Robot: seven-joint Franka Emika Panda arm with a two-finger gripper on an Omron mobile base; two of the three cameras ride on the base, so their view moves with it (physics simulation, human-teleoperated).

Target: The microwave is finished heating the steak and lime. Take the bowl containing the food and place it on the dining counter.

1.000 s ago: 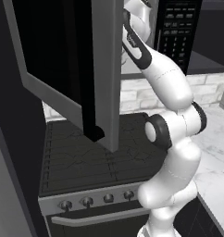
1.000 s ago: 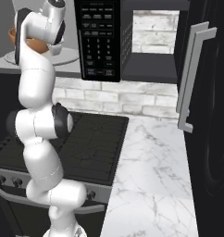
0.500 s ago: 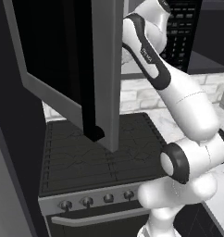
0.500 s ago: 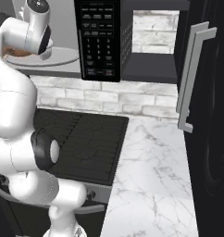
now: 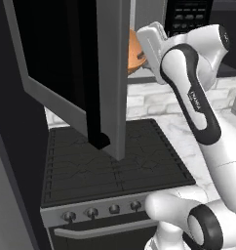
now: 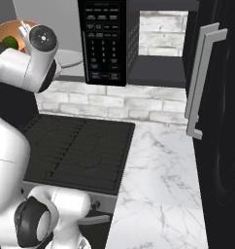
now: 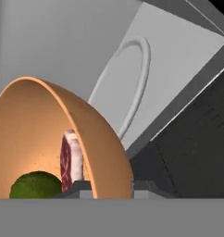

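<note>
My gripper (image 7: 109, 189) is shut on the rim of the orange bowl (image 7: 40, 129), one fingertip inside and one outside. The steak (image 7: 70, 159) and the lime (image 7: 34, 185) lie in the bowl's bottom. In the left base view the bowl (image 5: 135, 49) peeks out from behind the edge of the microwave's open door (image 5: 66, 63), held in the air above the stove. In the right base view the bowl (image 6: 8, 30) with the lime (image 6: 10, 42) sits at the upper left, just outside the microwave (image 6: 105, 44). The dining counter is out of view.
The microwave's grey turntable (image 7: 132, 78) lies behind the bowl. A black stove (image 6: 75, 146) sits below, with a marble counter (image 6: 158, 185) to its right. A tall dark unit with a long handle (image 6: 202, 82) stands at the far right. The open door juts out over the stove.
The arm has drawn back and swung, carrying the bowl out of the microwave's cavity toward the open door's side. The grip on the rim is unchanged.
</note>
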